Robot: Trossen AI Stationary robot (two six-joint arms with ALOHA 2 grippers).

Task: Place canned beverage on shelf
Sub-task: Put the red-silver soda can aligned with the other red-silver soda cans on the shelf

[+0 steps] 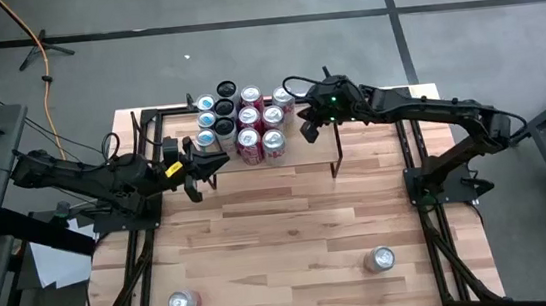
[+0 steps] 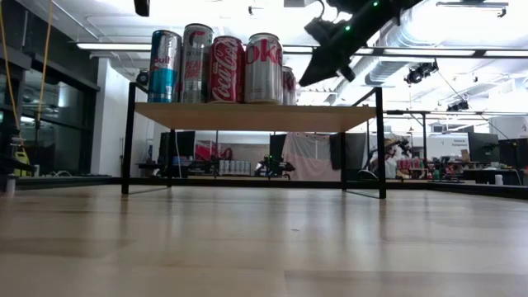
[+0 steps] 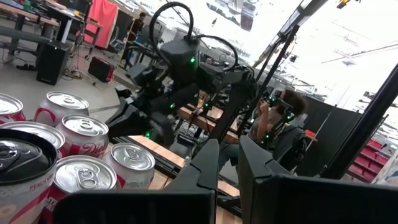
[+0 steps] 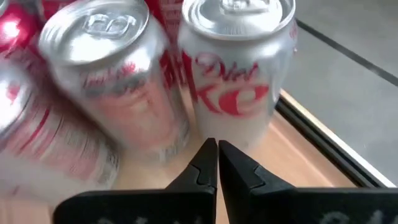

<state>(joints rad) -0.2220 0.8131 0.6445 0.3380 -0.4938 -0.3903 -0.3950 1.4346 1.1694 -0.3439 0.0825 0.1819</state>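
The shelf (image 1: 319, 147) (image 2: 247, 116) stands at the table's far middle and carries several upright cans (image 1: 248, 125) (image 2: 216, 68) on its left and middle part. My right gripper (image 1: 303, 128) (image 4: 217, 152) (image 2: 318, 73) is shut, slanting down just right of the cluster, its tips in front of a silver Diet Coke can (image 4: 239, 74). My left gripper (image 1: 212, 164) (image 3: 227, 158) hovers shut at the shelf's left near corner, level, beside the cans (image 3: 81, 177). One canned beverage (image 1: 379, 259) stands on the table near right, another (image 1: 183, 302) near left. My right gripper has its shut fingertips (image 4: 208, 149) right at the lower side of the Diet Coke can (image 4: 230, 127), coming slanting down from the table's right. I cannot tell whether they touch it. The can stands upright on the shelf. Nothing sits between the fingers.
The shelf's right end (image 1: 330, 135) is bare wood. Black frame rails run along the table's left (image 1: 129, 277) and right (image 1: 443, 247) sides. In the left wrist view a seated person (image 3: 283, 124) shows beyond the table, behind my right arm (image 3: 186, 68).
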